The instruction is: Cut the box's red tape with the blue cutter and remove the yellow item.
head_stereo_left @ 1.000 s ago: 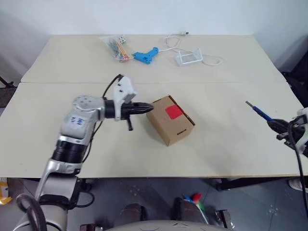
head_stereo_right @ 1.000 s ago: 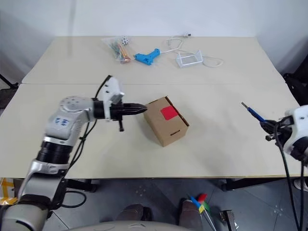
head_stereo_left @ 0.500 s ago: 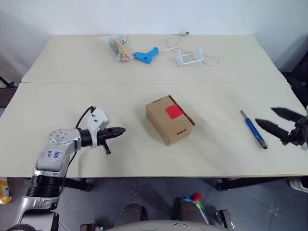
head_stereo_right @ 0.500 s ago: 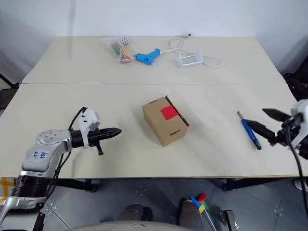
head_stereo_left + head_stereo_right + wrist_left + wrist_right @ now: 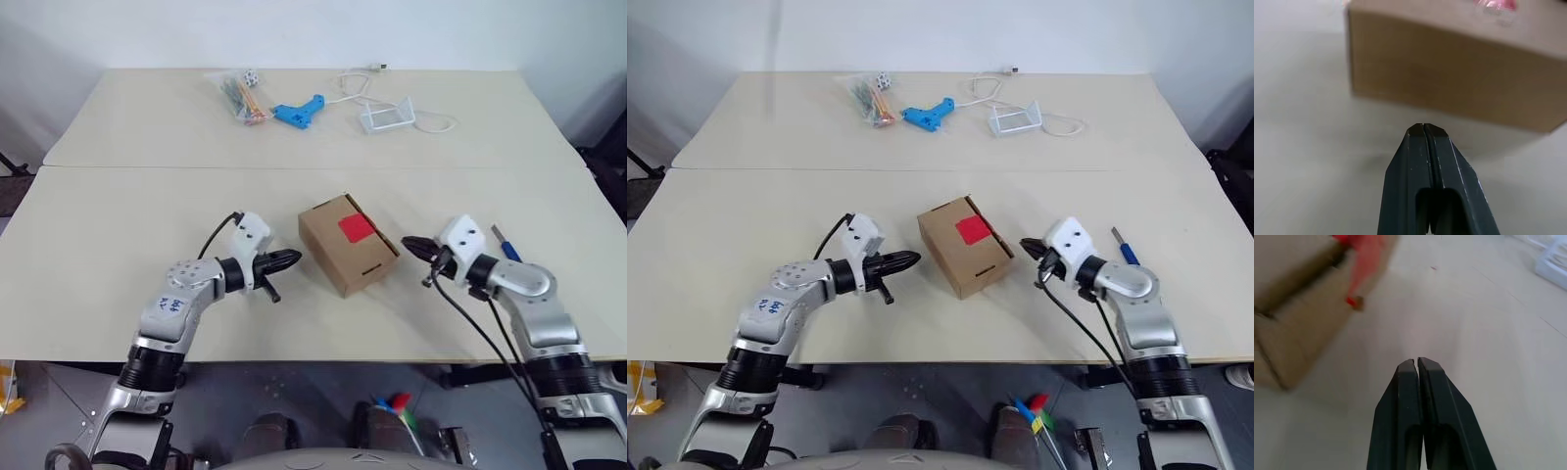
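The brown cardboard box (image 5: 343,257) sits mid-table with the red tape (image 5: 355,227) on its top. My left gripper (image 5: 294,258) is shut and empty, its tip just short of the box's left side, which the left wrist view shows as a cardboard wall (image 5: 1459,83). My right gripper (image 5: 407,242) is shut and empty too, pointing at the box's right side from close by. The blue cutter (image 5: 506,245) lies on the table behind my right wrist, partly hidden by it. The yellow item is in view beyond the table's near edge, at the left.
At the far side of the table lie a clear bag of coloured sticks (image 5: 238,96), a light-blue gun-shaped tool (image 5: 297,112) and a clear holder with a white cable (image 5: 387,116). A seam (image 5: 147,167) crosses the table behind the box.
My right gripper let go of the cutter, left it on the table at the right, shut, and swung left to the box. My left gripper drew back from the box, then returned lower.
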